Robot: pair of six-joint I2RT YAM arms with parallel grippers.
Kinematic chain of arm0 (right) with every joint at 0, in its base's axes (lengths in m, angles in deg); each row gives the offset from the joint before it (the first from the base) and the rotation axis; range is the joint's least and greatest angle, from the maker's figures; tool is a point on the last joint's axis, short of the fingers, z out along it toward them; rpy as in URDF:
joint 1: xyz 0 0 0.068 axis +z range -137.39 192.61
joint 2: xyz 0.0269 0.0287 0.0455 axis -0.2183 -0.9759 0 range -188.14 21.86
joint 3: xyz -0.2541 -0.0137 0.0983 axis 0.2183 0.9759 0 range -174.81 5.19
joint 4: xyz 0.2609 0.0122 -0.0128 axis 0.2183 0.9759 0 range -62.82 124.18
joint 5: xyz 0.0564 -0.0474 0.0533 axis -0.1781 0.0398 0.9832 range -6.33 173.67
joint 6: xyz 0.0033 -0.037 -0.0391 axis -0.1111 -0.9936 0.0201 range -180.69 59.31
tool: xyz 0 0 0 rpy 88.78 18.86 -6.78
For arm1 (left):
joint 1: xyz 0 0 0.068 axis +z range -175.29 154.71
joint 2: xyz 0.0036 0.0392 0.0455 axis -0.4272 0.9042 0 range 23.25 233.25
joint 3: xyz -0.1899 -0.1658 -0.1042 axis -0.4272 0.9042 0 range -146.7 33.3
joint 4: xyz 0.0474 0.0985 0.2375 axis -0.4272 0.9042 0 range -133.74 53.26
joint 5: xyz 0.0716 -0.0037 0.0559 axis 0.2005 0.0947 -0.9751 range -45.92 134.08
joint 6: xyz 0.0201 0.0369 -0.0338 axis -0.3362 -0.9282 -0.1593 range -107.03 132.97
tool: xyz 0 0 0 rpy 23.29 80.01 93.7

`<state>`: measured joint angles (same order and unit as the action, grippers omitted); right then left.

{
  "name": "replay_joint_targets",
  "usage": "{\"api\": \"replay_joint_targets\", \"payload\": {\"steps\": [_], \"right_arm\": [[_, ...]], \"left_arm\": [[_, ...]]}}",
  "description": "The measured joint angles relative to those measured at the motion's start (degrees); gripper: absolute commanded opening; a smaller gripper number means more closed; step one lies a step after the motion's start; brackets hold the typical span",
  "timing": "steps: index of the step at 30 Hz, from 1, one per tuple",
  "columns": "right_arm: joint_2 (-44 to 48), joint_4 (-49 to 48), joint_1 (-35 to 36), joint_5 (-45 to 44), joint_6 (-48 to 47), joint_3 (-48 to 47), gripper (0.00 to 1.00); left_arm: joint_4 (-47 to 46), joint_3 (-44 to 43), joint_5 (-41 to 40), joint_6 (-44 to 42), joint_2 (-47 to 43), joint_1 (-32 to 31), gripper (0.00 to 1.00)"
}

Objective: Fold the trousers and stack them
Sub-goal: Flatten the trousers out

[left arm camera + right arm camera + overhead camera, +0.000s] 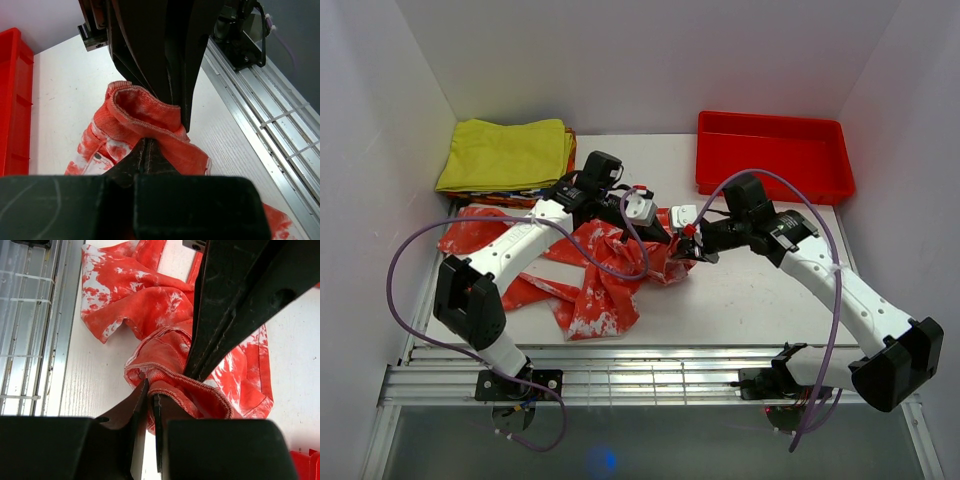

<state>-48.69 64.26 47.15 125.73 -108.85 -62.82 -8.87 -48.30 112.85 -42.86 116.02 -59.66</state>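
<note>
Red-orange cloth with white blotches fills the middle-left of the overhead view: one pair of trousers (592,285), crumpled on the white table (760,290), its legs spread toward the left edge and the lower centre. A bunched part near the middle of the frame is raised between two robot arms.

The left gripper (658,230) and the right gripper (688,246) meet there, nearly tip to tip. In the left wrist view the left arm's two fingers (137,157) are pressed together on a fold of the fabric just below a stitched, rolled hem. In the right wrist view the right arm's fingers (137,402) pinch the same kind of ribbed hem, with only a thin slit between them and cloth caught in it. Each wrist camera shows the other arm's dark fingers coming down onto the cloth from the top of the frame.

One red plastic tray (772,188) sits at the upper right of the overhead view, well apart from the trousers, its red floor visible from wall to wall. One yellow folded garment (505,152) lies at the upper left, on top of a low pile whose darker edges show beneath it; the trousers' far edge lies just beside that pile.
</note>
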Motion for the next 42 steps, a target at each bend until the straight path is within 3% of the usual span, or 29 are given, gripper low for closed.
{"api": "replay_joint_targets", "payload": {"steps": [1, 2, 3, 4, 11, 21, 24, 25, 30, 31, 33, 34, 36, 39, 40, 42], "right_arm": [[0.46, -0.33, 0.0, -0.22, -0.04, 0.52, 0.12], [0.81, -0.48, 0.0, -0.44, -0.09, 0.92, 0.12], [1.27, -0.83, 0.0, -0.7, -0.17, 1.44, 0.12], [1.6, -0.79, 0.0, -0.83, -0.26, 1.7, 0.12], [2.45, -1.01, -0.09, -1.01, -3.3, 2.25, 0.14], [1.16, 3.87, 2.08, -0.68, -11.43, 1.51, 0.14], [1.01, 4.92, 3.52, -1.38, -13.4, 1.31, 0.14], [0.96, 5.22, 3.87, -1.62, -13.88, 1.31, 0.14], [1.11, 5.03, 4.17, -3.52, -15.19, 1.22, 0.18], [1.27, 4.94, 4.07, -4.35, -15.04, 1.25, 0.22], [2.03, 4.31, 3.8, -6.64, -13.94, 1.53, 0.3], [2.69, 3.13, 3.76, -7.76, -13.35, 2.1, 0.38], [4.94, -0.31, 3.39, -9.27, -12.63, 4.74, 0.44], [8.7, -2.71, 1.99, -8.22, -10.29, 9.29, 0.6], [9.75, -3.04, 0.74, -7.72, -9.2, 10.25, 0.7], [12.11, -3.78, -3.5, -7.96, -6.84, 11.82, 0.81]], "left_arm": [[0.07, 0.02, -0.15, 0.09, -0.09, -0.04, 0.0], [0.26, 0.15, -0.26, 0.13, -0.26, -0.11, 0.25], [0.17, 0.57, -0.46, -0.28, -0.63, -0.17, 0.7], [0.22, 1.14, -0.76, -0.37, -1.22, -0.26, 0.95], [-4.37, 8.02, -1.99, -0.11, -7.61, -0.92, 0.98], [-8.41, 5.95, -2.29, -4.31, -4.74, -2.99, 0.98], [-8.04, 5.9, -2.34, -6.49, -3.89, -4.17, 0.97], [-7.74, 5.88, -2.36, -7.26, -3.63, -4.63, 0.91], [-2.4, 4.9, -2.27, -11.47, -2.4, -6.16, 0.38], [-1.16, 4.52, -2.4, -12.17, -2.1, -6.21, 0.21], [0.74, 3.78, -3.45, -12.92, -1.86, -5.92, 0.04], [0.96, 3.37, -4.07, -12.74, -1.86, -5.7, 0.0], [1.16, 2.89, -5.27, -11.87, -1.86, -5.44, 0.0], [-0.07, 2.62, -7.19, -11.1, -1.86, -5.14, 0.0], [-0.66, 2.51, -7.87, -10.95, -1.86, -5.2, 0.0], [-0.48, 2.36, -8.92, -10.34, -1.86, -4.9, 0.0]]}}
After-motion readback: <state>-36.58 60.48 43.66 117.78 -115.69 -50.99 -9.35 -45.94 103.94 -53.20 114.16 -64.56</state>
